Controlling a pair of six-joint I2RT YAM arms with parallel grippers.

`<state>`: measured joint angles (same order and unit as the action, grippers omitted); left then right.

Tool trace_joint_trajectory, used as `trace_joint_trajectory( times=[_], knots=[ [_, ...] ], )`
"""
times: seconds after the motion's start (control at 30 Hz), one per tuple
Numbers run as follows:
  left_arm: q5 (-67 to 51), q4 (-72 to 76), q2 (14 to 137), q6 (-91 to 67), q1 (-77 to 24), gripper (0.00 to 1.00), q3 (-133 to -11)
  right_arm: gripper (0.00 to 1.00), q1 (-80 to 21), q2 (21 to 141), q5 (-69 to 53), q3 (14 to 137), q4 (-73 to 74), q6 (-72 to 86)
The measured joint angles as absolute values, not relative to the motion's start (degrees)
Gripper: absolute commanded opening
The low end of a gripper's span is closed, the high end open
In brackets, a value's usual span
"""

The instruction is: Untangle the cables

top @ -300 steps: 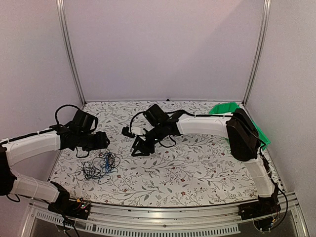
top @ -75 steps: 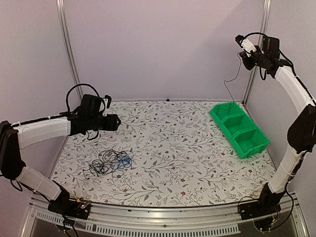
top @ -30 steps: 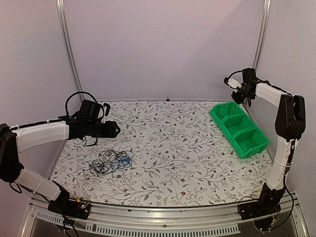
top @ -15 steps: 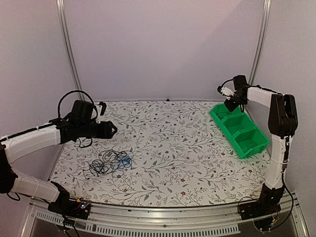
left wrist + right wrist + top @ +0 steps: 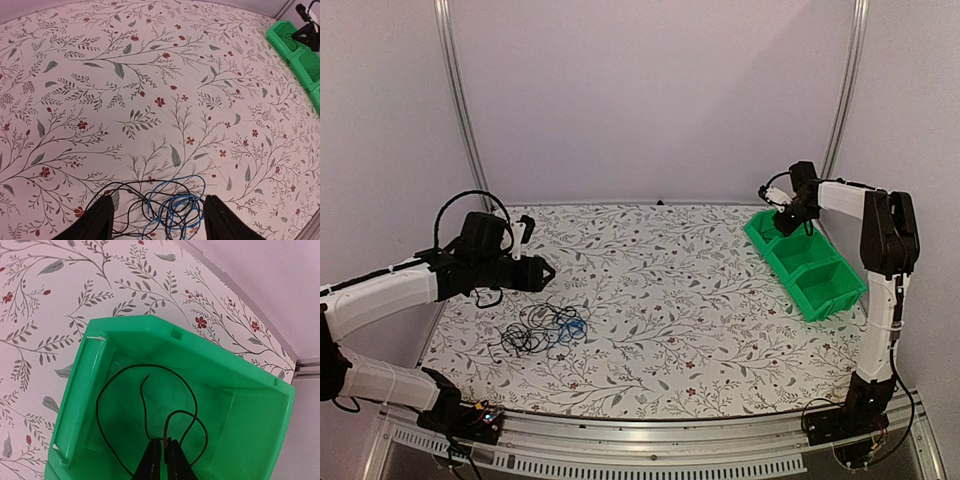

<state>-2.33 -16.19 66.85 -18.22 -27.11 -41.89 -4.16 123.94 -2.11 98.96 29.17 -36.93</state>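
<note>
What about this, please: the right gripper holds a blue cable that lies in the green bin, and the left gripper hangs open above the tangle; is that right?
Only the colour is wrong: the cable in the right gripper is black, as the right wrist view shows. The rest holds.

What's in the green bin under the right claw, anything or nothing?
Not empty: a thin black cable loops inside the green bin, one end pinched in the shut right gripper.
</note>
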Motion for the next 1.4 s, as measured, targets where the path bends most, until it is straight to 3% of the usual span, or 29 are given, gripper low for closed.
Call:
trace_joint_trajectory(
  times=[0.17,0.3,0.5,0.7,0.87,1.07,1.4],
  knots=[
    [-2.11,-16.51,66.85,-18.44,-27.11,0.62,-41.89,0.46,-4.16,123.94,-2.13,99.85,31.46,-36.86],
    [-1.1,-18.2,66.85,-19.42,-27.11,0.63,-41.89,0.53,-4.38,121.36,-2.39,99.53,33.45,-36.27],
    [-0.69,-19.53,67.16,-21.41,-27.09,0.63,-41.89,0.53,-8.75,110.02,-2.09,95.98,33.95,-36.82],
    [0.93,-22.37,68.51,-25.06,-27.03,0.57,-41.89,0.46,-24.8,104.47,-2.63,93.08,32.84,-39.59],
    [2.04,-23.9,68.6,-28.12,-26.98,0.54,-41.5,0.37,-37.1,107.22,-9.52,93.45,32.42,-38.85],
    [0.43,-23.51,67.48,-30.68,-26.94,0.51,-39.57,0.37,-45.45,115.04,-19.79,97.03,30.0,-32.99],
    [-6.37,-18.81,66.26,-34.24,-26.94,0.41,-36.1,0.4,-52.75,121.86,-24.75,97.91,25.3,-27.97]
  ],
)
